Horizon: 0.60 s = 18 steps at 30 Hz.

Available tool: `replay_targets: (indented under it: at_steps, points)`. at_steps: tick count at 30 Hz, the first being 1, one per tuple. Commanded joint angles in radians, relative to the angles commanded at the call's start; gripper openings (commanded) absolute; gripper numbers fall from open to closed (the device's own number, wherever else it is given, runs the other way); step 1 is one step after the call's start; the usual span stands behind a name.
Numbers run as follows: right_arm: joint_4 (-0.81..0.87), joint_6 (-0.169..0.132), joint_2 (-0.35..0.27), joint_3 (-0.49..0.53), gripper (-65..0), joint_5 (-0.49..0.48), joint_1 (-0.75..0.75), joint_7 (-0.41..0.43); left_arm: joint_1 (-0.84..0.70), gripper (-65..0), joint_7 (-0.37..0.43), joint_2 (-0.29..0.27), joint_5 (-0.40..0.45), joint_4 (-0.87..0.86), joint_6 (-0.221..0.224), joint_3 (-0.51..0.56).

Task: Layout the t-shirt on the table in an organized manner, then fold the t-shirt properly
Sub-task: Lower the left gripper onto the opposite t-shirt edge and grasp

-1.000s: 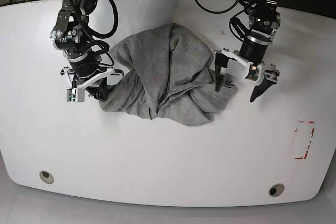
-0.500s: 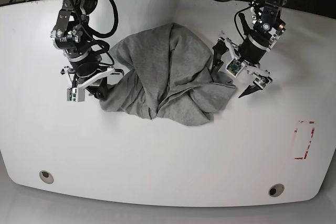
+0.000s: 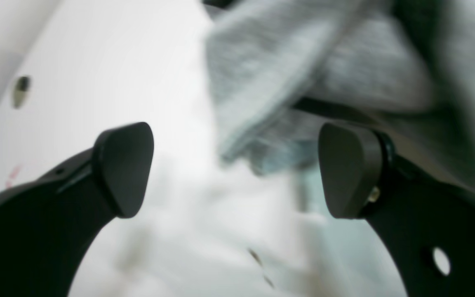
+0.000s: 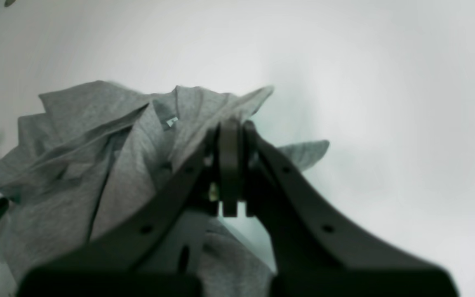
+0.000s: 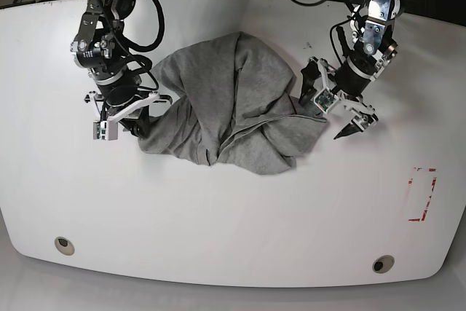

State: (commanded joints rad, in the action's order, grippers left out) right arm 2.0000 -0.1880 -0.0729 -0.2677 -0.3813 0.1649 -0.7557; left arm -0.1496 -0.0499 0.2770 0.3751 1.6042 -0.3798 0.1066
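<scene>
**Left arm closing in on the shirt's edge**

While the right gripper (image 5: 135, 118) is seen unmoved at the left of the base view across the earlier frames, its fingers (image 4: 230, 165) pressed together with grey cloth pinched at the left edge of the heap, the change is noted on the other side. The left gripper (image 5: 331, 114), which a second ago stood upright and just clear of the cloth, has been swung lower and tilted inward, so that one finger now lies against the right edge of the t-shirt (image 5: 226, 103) and the other hangs over bare counter (image 5: 233, 216). In the left wrist view the fingers (image 3: 346, 169) are spread wide, a blurred fold of grey cloth lying between and beyond them; nothing is yet pinched there.

Judged from this, a second grasp is being prepared so that the garment can be pulled out flat between the two arms. The layout step is barely begun; folding is not yet in hand.

The t-shirt is recorded as a crumpled heather-grey mound at the middle of the counter's far half, between the two arms. Deep creases run down its centre, and a seam or hem line crosses the lower right part. Neither sleeves nor neck can be told apart with certainty. A small pale tag (image 4: 172, 121) is visible among the folds in the right wrist view.
</scene>
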Motion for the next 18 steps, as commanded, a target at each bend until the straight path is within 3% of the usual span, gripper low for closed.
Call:
replay_targets:
  at_steps: [18]
  points:
    - [0.0, 0.0, -0.002, -0.003, -65.0, 0.0, 0.002, 0.0, 0.103, -4.7, 0.003, -0.003, 0.0, -0.137, 0.0, 0.066]
